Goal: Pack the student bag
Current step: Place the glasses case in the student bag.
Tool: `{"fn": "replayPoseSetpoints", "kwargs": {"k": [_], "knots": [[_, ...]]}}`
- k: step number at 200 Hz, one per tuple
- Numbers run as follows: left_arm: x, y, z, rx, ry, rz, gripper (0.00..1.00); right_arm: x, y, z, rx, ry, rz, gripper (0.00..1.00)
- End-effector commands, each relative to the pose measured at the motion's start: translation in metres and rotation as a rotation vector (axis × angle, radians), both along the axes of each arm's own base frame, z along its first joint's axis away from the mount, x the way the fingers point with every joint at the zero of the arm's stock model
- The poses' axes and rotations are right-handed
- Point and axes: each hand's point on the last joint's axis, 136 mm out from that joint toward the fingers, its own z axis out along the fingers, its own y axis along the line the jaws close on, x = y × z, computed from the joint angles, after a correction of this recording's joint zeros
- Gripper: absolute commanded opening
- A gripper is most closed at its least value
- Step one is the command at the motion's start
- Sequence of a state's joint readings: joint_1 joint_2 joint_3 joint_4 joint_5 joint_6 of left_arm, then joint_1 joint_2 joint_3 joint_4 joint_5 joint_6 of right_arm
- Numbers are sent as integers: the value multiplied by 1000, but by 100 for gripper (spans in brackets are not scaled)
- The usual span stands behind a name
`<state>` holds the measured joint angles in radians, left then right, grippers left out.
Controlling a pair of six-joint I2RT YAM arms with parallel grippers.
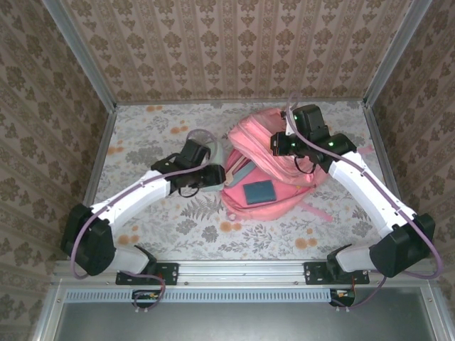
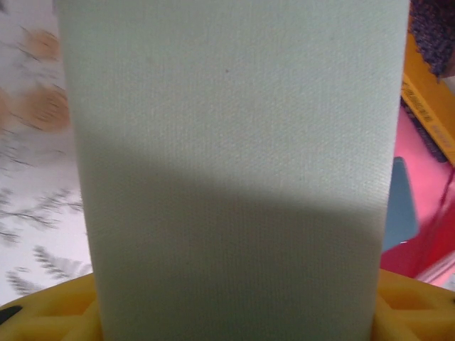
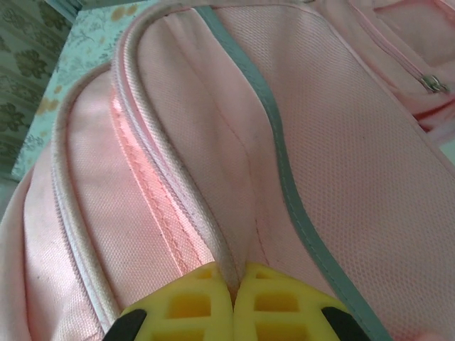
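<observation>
Two risks stand out, both around the mouth of the student bag point(image 1: 284, 190), which lies slumped on the floral table point(image 1: 163, 234) just to the 3 o'clock side of its middle, between the two arms. The right gripper point(image 3: 233, 293) has its yellow fingers clenched on a ridge of pink fabric beside the piped zip edge. The pinch is narrow, so I judge that a pull could let the soft cloth slide out and the opening would sag. The left gripper point(image 1: 210, 174), at the bag's 9 o'clock edge, grips a pale green fabric case point(image 2: 234, 177) by its sides, its body standing between the yellow pads. If the case goes in crooked, its leading edge could catch the rim or butt against the blue pad point(image 1: 259, 190) lying in the opening. It could then shove the whole bag toward 3 o'clock instead of sliding inside. Pushing against a one-sided grip might also twist the case between the pads. As for lie, the bag's mouth seems to face about 8 to 9 o'clock, toward the left arm. Its long axis appears to run roughly from 12 to 6 o'clock, with a loose strap point(image 1: 318, 212) trailing toward 5 o'clock, though the crumpled outline makes this uncertain.
</observation>
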<state>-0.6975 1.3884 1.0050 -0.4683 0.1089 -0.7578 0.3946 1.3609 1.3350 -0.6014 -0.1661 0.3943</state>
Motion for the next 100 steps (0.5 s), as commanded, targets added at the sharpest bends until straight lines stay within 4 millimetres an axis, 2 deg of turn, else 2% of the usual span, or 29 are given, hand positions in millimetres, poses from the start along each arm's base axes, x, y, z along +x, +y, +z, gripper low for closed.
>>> {"fn": "replayPoseSetpoints", "kwargs": {"k": [1, 25, 58, 77, 100], "knots": [[5, -31, 21, -120, -10, 71, 54, 12, 15, 55, 142, -106, 10, 0], [7, -60, 28, -158, -5, 58, 54, 15, 19, 54, 169, -98, 8, 0], [6, -100, 17, -193, 46, 13, 56, 14, 19, 46, 169, -81, 3, 0], [2, -111, 15, -172, 48, -13, 70, 14, 18, 42, 158, -77, 0, 0], [1, -114, 13, -175, 54, -19, 94, 14, 17, 33, 149, -63, -1, 0]]}}
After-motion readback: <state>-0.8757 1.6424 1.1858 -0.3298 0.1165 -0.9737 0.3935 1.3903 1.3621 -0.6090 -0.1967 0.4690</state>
